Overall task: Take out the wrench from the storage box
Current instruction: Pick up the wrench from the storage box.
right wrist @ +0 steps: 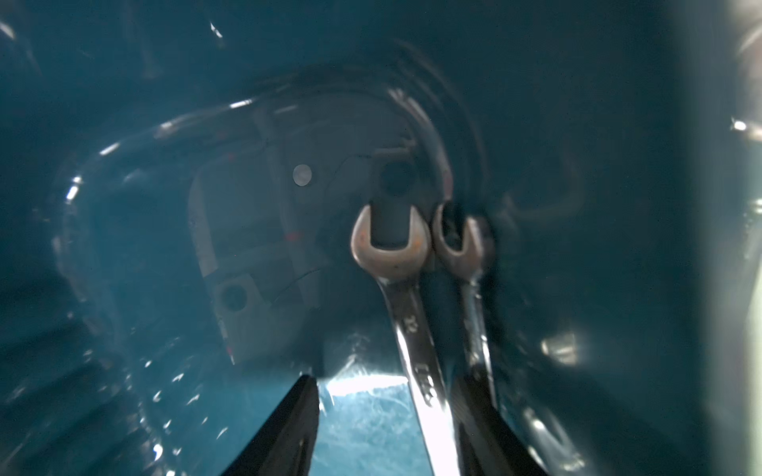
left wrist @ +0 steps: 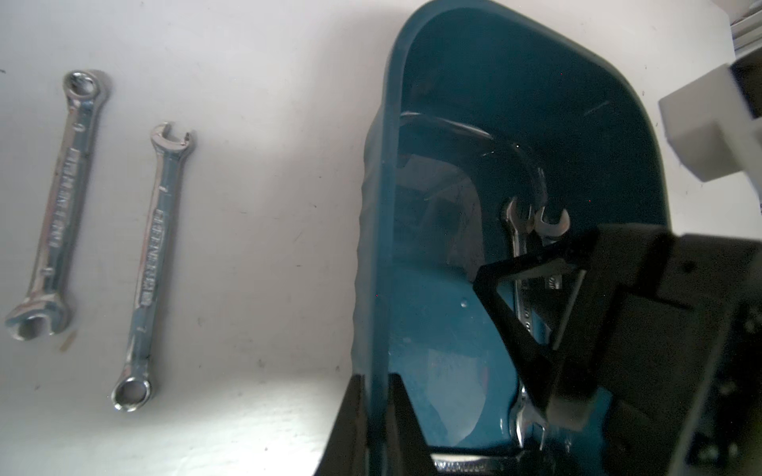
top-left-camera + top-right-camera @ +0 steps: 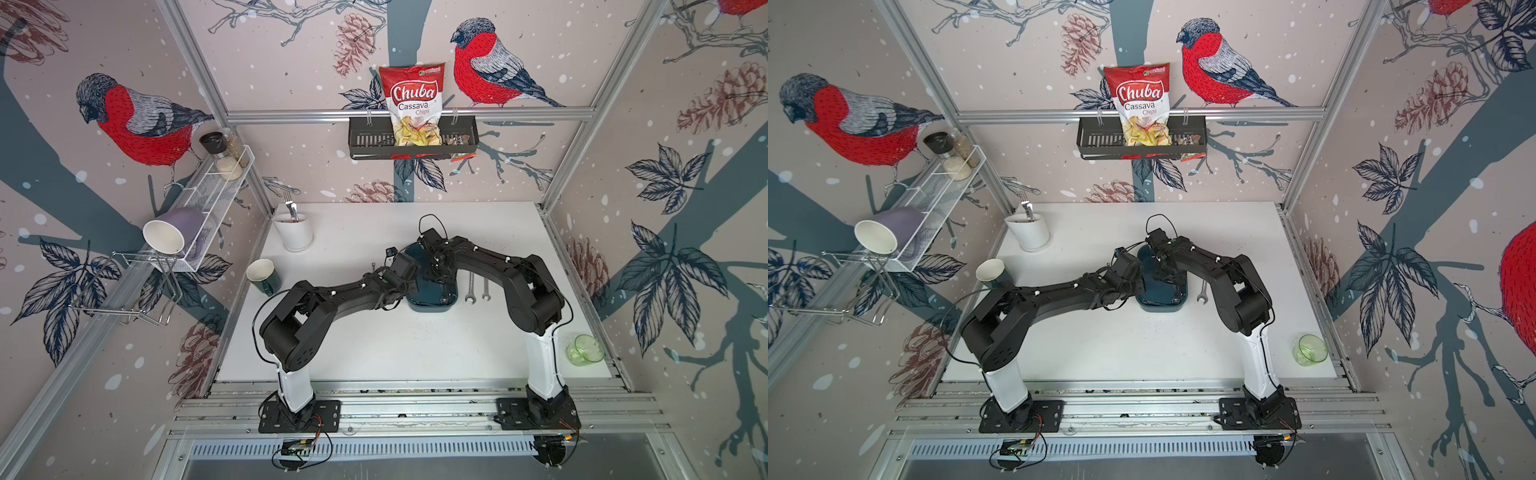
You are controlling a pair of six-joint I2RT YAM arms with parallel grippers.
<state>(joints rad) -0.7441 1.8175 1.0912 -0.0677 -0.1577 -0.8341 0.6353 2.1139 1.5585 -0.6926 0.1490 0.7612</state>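
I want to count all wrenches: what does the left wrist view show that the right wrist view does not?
Only the left wrist view: two outside wrenches on the table beside the storage box, and the left gripper shut on the box's wall. Only the right wrist view: the shaft of the larger wrench running between the fingers of the open right gripper. Both: that wrench and the smaller wrench side by side inside the box.

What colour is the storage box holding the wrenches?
The storage box is dark teal, glossy plastic; the left wrist view shows it best.
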